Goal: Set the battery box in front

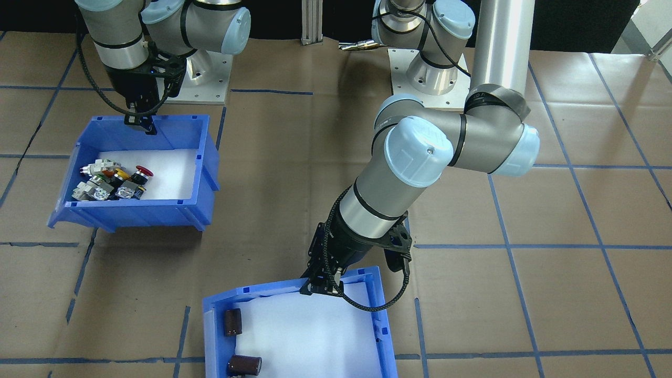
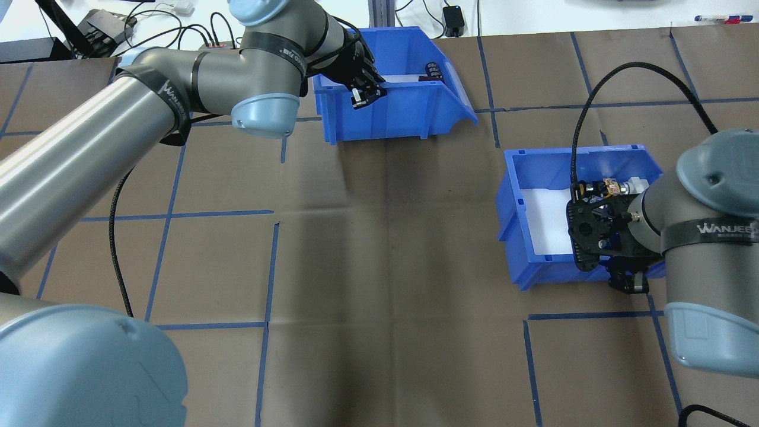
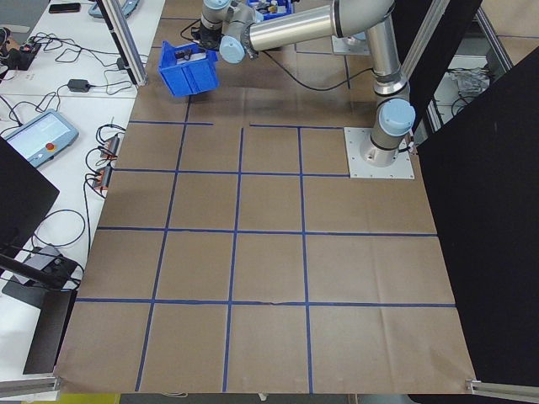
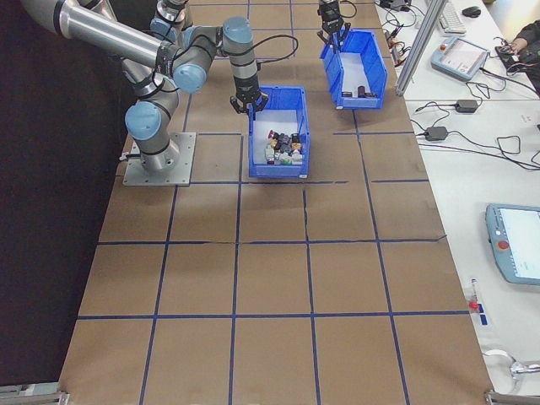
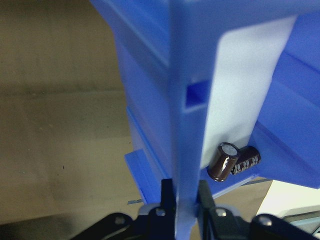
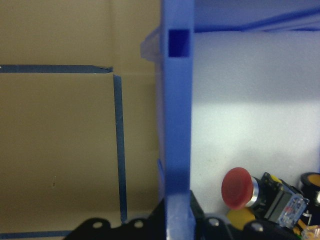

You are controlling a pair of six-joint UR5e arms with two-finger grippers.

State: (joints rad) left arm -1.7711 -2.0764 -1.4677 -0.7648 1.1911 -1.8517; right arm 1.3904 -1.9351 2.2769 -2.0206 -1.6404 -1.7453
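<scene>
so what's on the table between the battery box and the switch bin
Nothing: in the overhead view the stretch between the battery box and the switch bin is bare brown paper crossed by blue tape lines.

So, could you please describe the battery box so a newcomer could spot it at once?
Of two blue bins on the brown table, it is the far one, its rear wall pinched by the left gripper. The battery box holds dark cylindrical cells; the other bin holds colourful switches.
</scene>
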